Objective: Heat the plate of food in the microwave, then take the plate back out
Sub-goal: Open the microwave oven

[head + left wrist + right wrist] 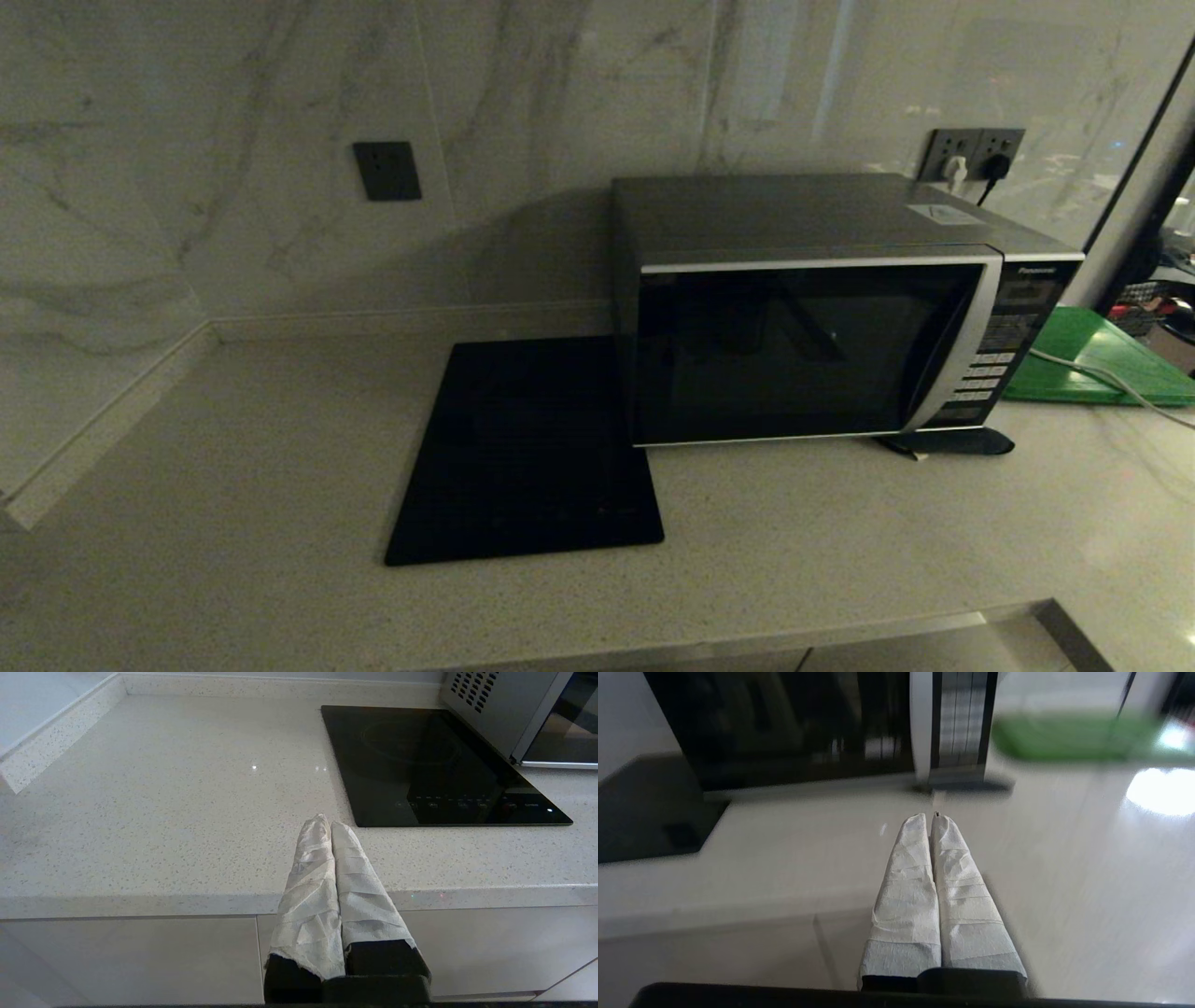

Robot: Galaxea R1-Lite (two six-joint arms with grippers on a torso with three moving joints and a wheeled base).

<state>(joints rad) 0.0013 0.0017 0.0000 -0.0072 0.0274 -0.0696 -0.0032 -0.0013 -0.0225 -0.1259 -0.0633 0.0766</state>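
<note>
Fingers: both the left gripper (331, 825) and the right gripper (928, 817) are pressed together, holding nothing.
Microwave (812, 317): door closed, so opening comes first.
Plate: not visible, perhaps off-frame.

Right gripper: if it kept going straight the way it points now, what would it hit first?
Probably the microwave, near the button panel; the shut right gripper aims over bare countertop toward it. Depth is unclear.

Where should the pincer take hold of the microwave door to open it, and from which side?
Probably the curved silver trim on the right of the microwave door, beside the button panel, approached from the front right. The door glass is flat and shut, with no other handle showing.
</note>
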